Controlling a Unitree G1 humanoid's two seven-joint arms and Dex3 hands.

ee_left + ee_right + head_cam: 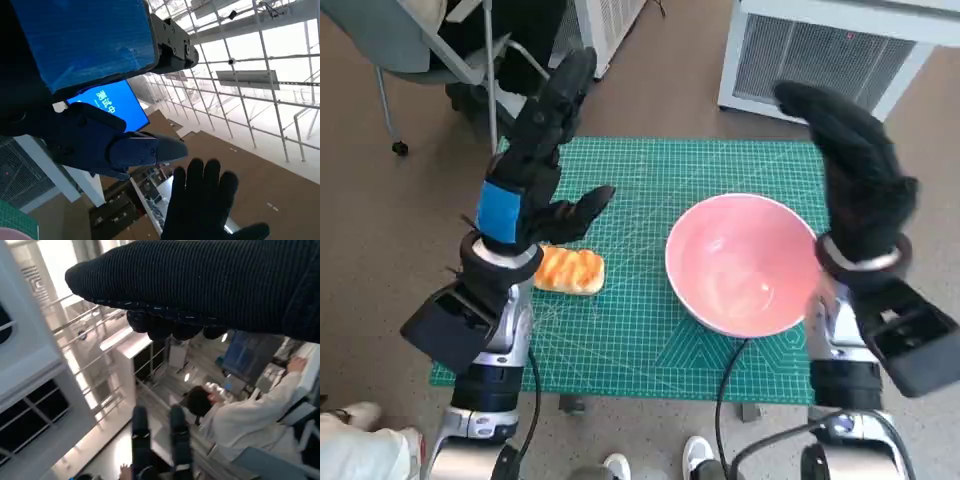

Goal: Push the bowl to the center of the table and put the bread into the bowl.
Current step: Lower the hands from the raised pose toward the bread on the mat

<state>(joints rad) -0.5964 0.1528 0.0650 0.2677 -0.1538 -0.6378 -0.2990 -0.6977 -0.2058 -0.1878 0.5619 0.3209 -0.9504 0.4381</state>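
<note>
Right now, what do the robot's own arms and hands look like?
Both forearms are pale grey with silver wrist rings and black boxes mounted on them. The left hand is black with blue tape across its back; the right hand wears a black knitted glove. Black cables hang below.

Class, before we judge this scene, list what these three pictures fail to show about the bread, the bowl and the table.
- Bread: head view only; its near-left end is hidden behind the left hand and wrist.
- Bowl: its right rim is covered by the right hand and forearm in the head view; the left wrist view catches only a pink sliver at the edge.
- Table: the left wrist view shows only a green corner of its top, the right none; both point up at the room.
</note>
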